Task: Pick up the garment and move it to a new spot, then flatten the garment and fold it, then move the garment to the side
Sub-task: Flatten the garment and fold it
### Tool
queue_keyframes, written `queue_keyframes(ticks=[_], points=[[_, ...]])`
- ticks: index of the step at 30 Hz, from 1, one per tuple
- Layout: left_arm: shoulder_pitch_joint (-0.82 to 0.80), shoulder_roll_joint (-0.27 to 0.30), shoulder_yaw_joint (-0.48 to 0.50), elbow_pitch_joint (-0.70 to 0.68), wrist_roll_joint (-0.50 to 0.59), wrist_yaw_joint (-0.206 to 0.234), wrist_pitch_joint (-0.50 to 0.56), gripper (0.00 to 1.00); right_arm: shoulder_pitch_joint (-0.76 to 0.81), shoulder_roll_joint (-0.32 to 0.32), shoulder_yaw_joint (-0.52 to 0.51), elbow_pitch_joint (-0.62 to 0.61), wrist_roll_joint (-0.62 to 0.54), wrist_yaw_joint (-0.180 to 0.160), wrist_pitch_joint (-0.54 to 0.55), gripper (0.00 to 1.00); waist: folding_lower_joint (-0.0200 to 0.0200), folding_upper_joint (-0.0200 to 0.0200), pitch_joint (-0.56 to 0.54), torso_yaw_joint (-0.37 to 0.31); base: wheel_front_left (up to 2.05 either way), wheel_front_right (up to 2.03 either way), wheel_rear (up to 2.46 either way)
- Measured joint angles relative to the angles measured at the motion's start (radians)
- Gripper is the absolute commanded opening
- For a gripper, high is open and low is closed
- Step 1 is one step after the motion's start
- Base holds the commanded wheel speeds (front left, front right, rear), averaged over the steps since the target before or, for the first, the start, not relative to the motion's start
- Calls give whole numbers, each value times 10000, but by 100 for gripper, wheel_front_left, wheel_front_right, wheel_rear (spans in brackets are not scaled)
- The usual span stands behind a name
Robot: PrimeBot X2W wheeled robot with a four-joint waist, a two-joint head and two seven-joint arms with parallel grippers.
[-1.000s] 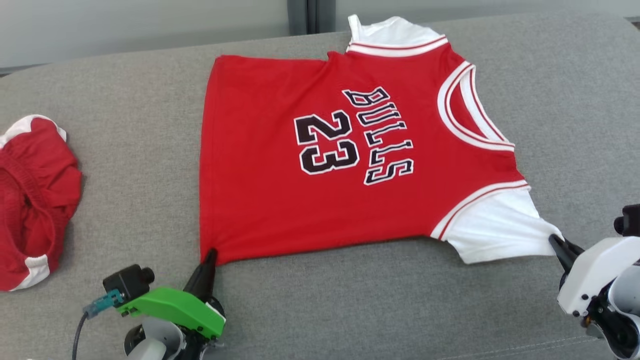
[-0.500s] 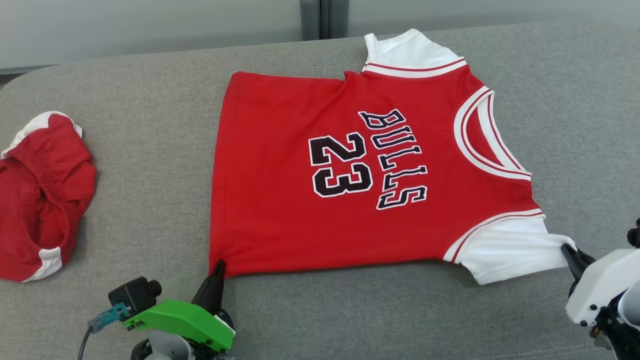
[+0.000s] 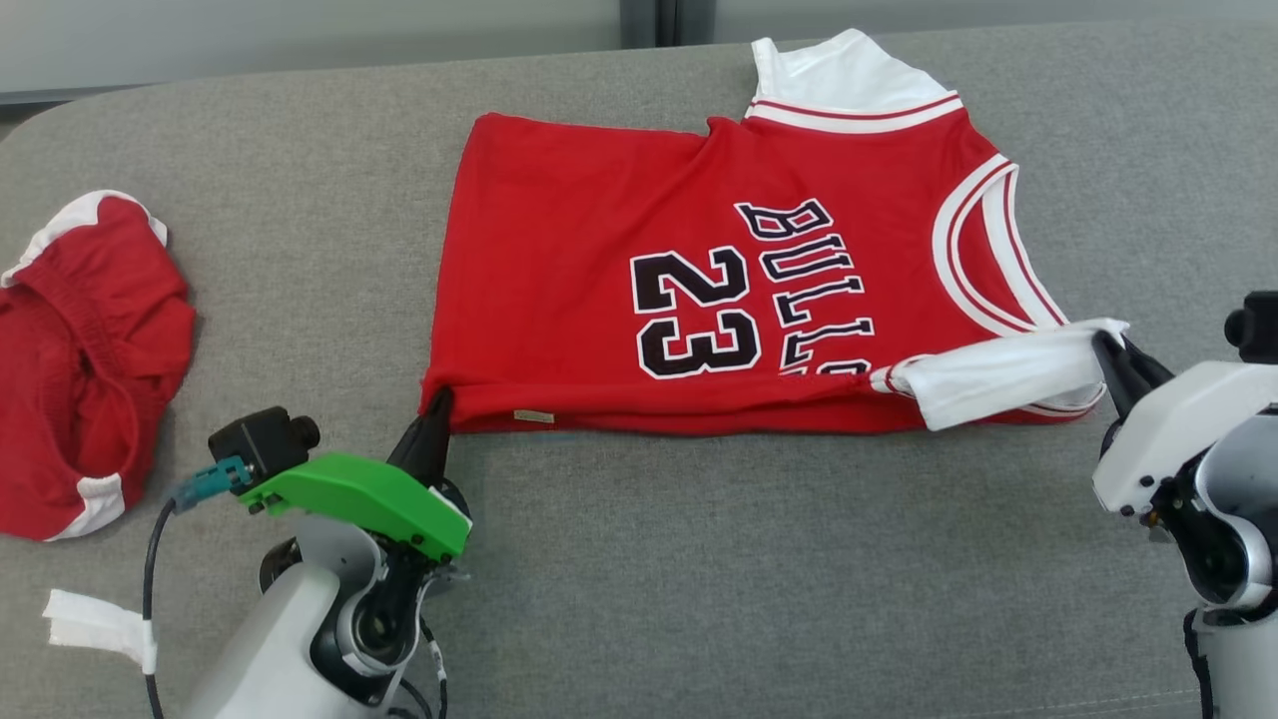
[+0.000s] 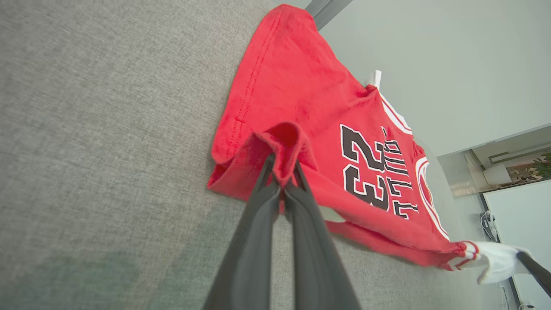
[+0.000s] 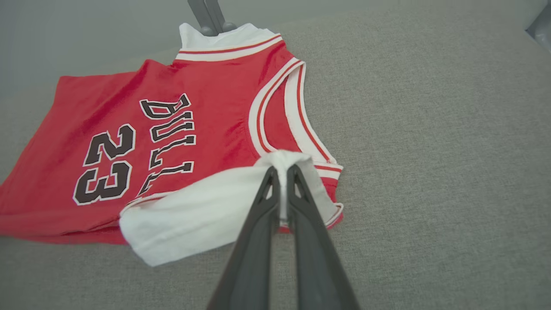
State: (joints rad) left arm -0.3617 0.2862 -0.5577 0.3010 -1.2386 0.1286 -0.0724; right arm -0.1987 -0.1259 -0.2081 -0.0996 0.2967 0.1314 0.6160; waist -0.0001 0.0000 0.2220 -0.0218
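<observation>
- While the left gripper (image 3: 436, 409) is clamping the near hem corner of the jersey (image 3: 599, 250), its two dark fingers are pressing together with a bunch of red cloth pinched between the tips. The corner is standing raised above the cushion (image 3: 699, 559).
- The right gripper (image 3: 1103, 345) is gripping the edge of the white sleeve (image 3: 998, 377), fingers together on the cloth. The sleeve is stretching back across the red body. In the right wrist view white cloth is wrapping over the fingertips, so the very tips are hidden.
- The jersey is lying face up across the middle of the grey cushion, neck toward the robot's right, with its near edge doubling over onto itself.
- That fold and the sleeve are covering the end of the lettering (image 3: 799, 270). "23" is showing whole, but the last letter of the word beside it is mostly hidden.
- A small pale label (image 3: 534, 416) is showing on the folded edge, and its print is too small to read.
- The far sleeve is reaching the back edge of the cushion. Whether it is hanging over is unclear.
- Red shorts (image 3: 85, 359) are lying bunched well to the left of the jersey, and the frame edge is cutting them off.
- A white scrap (image 3: 95, 624) is sitting by the left arm's cable. Whether it is paper or tape is hard to tell.
</observation>
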Motion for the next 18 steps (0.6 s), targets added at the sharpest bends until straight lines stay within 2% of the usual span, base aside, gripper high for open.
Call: queue_keyframes(ticks=[13, 14, 15, 16, 17, 18], points=[[-1424, -481, 6, 1440, 31, 121, 268, 0, -1617, -414, 765, 1814, -245, 0, -1774, 0, 1, 0, 492, -27, 0, 0, 0], [-1498, -508, 12, 1546, 31, 109, 267, 4, -1697, -433, 815, 1918, -265, 0, -1964, 0, 1, 0, 516, -25, 0, 0, 0], [-1548, -531, 13, 1624, 35, 92, 255, 30, -1795, -445, 863, 2015, -265, 0, -2119, 0, 0, 0, 537, -23, 0, 0, 0], [-1586, -548, 10, 1687, 59, 63, 240, 69, -1865, -476, 943, 2090, -265, 0, -2230, 0, 1, 0, 554, -23, 0, 0, 0], [-1635, -562, -6, 1770, 104, 44, 182, 100, -1951, -477, 982, 2180, -261, 0, -2414, 0, 0, 0, 575, -25, 0, 0, 0], [-1693, -568, -42, 1850, 138, 38, 184, 100, -2042, -495, 1058, 2257, -261, 0, -2581, 38, 1, 0, 599, -28, 0, 0, 0]])
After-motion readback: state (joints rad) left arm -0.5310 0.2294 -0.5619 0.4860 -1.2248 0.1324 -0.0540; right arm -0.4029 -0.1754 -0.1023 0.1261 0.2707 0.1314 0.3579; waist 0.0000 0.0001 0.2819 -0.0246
